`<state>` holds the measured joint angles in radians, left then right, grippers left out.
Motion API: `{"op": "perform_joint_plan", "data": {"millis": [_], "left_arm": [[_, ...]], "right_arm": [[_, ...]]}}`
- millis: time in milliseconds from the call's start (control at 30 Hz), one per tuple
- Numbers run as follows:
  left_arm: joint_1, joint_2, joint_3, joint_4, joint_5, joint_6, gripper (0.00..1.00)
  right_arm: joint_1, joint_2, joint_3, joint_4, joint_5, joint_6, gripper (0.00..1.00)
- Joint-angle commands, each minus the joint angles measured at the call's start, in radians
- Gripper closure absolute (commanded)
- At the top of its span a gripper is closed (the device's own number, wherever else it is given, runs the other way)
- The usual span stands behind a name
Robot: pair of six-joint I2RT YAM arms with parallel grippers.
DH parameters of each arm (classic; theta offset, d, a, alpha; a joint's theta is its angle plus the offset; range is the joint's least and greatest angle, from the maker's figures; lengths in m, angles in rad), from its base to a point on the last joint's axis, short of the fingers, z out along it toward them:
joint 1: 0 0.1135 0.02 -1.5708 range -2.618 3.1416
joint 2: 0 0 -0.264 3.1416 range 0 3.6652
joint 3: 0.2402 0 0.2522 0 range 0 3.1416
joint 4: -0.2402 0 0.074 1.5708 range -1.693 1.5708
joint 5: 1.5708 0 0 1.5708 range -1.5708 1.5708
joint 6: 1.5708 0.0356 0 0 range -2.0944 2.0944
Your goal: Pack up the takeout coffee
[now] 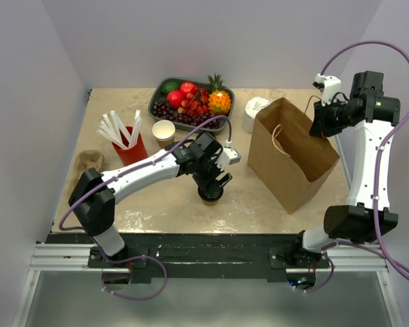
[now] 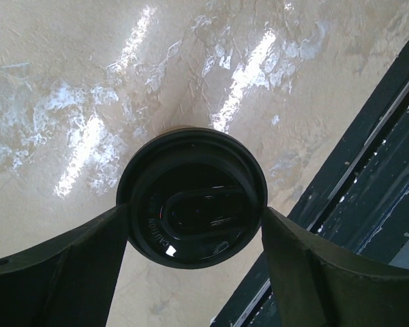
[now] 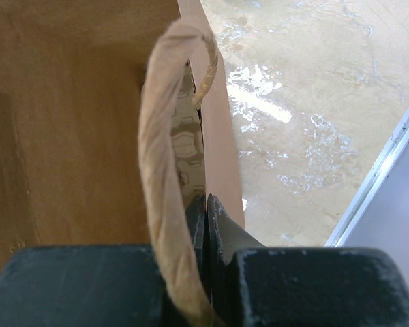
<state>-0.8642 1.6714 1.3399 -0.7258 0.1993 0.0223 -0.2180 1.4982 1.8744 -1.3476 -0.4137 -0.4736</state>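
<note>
The takeout coffee (image 1: 211,195) stands upright on the table near the middle front, and its black lid (image 2: 191,197) fills the left wrist view. My left gripper (image 1: 213,187) (image 2: 194,214) reaches down over it, a finger pressed against each side just under the lid's rim. The brown paper bag (image 1: 293,157) (image 3: 75,122) stands open to the right of the cup. My right gripper (image 1: 320,127) (image 3: 206,201) is shut on the bag's upper right edge, with the twisted paper handle (image 3: 160,136) looping beside the fingers.
A dark tray of fruit (image 1: 158,103) sits at the back. A red cup with white straws (image 1: 129,146) and an open brown cup (image 1: 163,131) are to the left. A white roll (image 1: 255,112) stands behind the bag. The table's dark front rail (image 2: 368,177) runs close to the coffee.
</note>
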Motion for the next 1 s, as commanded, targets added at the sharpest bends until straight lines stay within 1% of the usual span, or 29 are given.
{"op": "perform_joint_plan", "data": {"millis": [0, 133, 267, 367, 400, 467, 533, 567, 633, 667, 767, 833, 867, 900, 933, 967], "left_arm": [[-0.001, -0.012, 0.033, -0.038, -0.041, 0.028, 0.17], [-0.001, -0.006, 0.038, -0.041, -0.052, 0.031, 0.17], [-0.002, 0.004, 0.038, -0.046, -0.052, 0.03, 0.22], [-0.007, 0.002, 0.035, -0.052, -0.043, 0.042, 0.3], [-0.006, 0.002, 0.035, -0.057, -0.041, 0.045, 0.36], [-0.006, 0.002, 0.039, -0.061, -0.028, 0.057, 0.41], [-0.006, 0.001, 0.048, -0.069, 0.006, 0.068, 0.55], [-0.006, -0.004, 0.051, -0.07, 0.018, 0.079, 0.67], [-0.006, -0.01, 0.057, -0.072, 0.055, 0.094, 0.8], [-0.006, -0.012, 0.064, -0.073, 0.069, 0.116, 1.0], [-0.006, -0.016, 0.11, -0.103, 0.11, 0.174, 1.0], [-0.006, -0.05, 0.14, -0.087, 0.103, 0.212, 1.0], [-0.006, -0.068, 0.145, -0.072, 0.085, 0.261, 1.0], [-0.004, -0.088, 0.151, -0.022, 0.063, 0.283, 1.0], [-0.002, -0.135, 0.157, 0.003, 0.03, 0.307, 1.0], [0.007, -0.16, 0.163, 0.028, 0.031, 0.371, 1.0]], "right_arm": [[-0.001, -0.021, 0.014, -0.038, -0.022, 0.001, 1.0], [-0.001, -0.018, 0.017, -0.041, -0.022, 0.0, 1.0], [-0.001, -0.016, 0.015, -0.039, -0.023, -0.002, 1.0], [-0.001, -0.013, 0.022, -0.041, -0.023, -0.003, 1.0], [-0.001, -0.013, 0.023, -0.042, -0.022, -0.003, 1.0], [-0.001, -0.012, 0.032, -0.042, -0.022, -0.003, 1.0], [-0.003, -0.006, 0.04, -0.045, -0.023, -0.007, 1.0], [-0.001, -0.006, 0.049, -0.048, -0.022, -0.02, 1.0], [-0.001, -0.004, 0.058, -0.047, -0.014, -0.033, 1.0], [-0.001, -0.003, 0.069, -0.051, -0.011, -0.048, 1.0], [-0.001, -0.01, 0.081, -0.05, -0.013, -0.088, 1.0], [0.003, -0.021, 0.08, -0.05, -0.025, -0.114, 1.0], [0.011, -0.03, 0.075, -0.05, -0.027, -0.146, 1.0], [0.017, -0.048, 0.071, -0.05, -0.022, -0.161, 1.0], [0.025, -0.059, 0.057, -0.047, -0.022, -0.172, 1.0], [0.043, -0.072, 0.048, -0.041, -0.019, -0.195, 1.0]]}}
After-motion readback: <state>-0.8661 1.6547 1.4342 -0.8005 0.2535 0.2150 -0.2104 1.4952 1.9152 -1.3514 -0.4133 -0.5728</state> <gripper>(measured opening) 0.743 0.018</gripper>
